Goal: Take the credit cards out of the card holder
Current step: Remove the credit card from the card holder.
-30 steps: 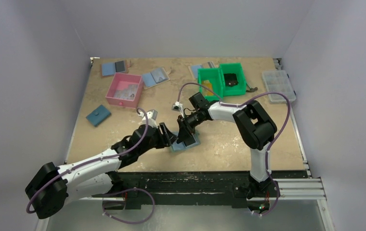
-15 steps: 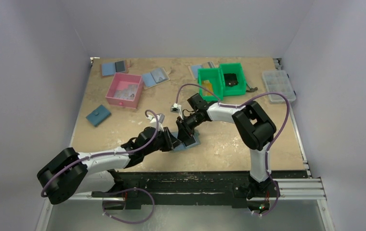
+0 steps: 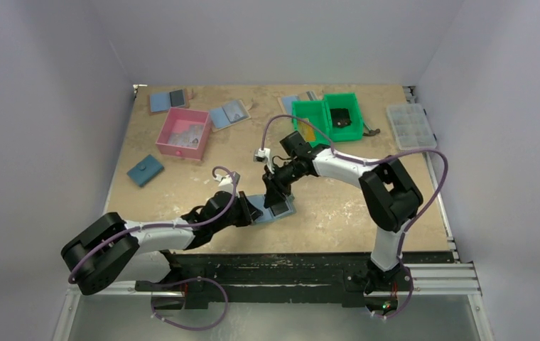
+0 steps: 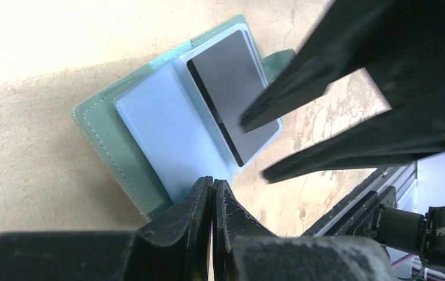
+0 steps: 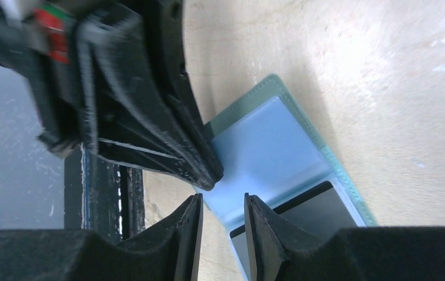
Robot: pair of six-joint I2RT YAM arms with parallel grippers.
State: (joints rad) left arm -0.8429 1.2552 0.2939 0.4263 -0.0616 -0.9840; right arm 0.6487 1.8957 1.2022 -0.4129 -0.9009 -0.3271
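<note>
Found the left gripper (image 4: pixel 212 193) nearest, at the bottom centre of its wrist view. Fingers pressed tight together with no gap, tips resting at the near edge of the card holder (image 4: pixel 156 129). Could not tell whether any leaf was pinched between them.

Just beyond, found the holder lying flat on the table (image 3: pixel 338 206), opened out, pale blue inside facing up, grey-green cover showing as a border. Placed it at the lower centre of the overhead view, between the two grippers. Traced its long axis from lower left to upper right of the left wrist view, with the fold crossing that line from upper left to lower right. Noted the grey pocket panel (image 4: pixel 238 88) on the upper-right half and a plain pale blue leaf on the lower-left half.

Further on, found the right gripper (image 5: pixel 222 202) with fingers apart. One tip over the grey panel, touching or just above it, the other out past the holder's right edge; gripped nothing.

Saw no orange-yellow credit cards on either open face or on the table beside it. Judged the opening done and the removal itself unsettled: cards possibly tucked behind the grey panel, possibly out already.

Farthest, near the top of the overhead view, noted a yellowish sliver inside the green bin (image 3: pixel 306 108), too small to call a card.
</note>
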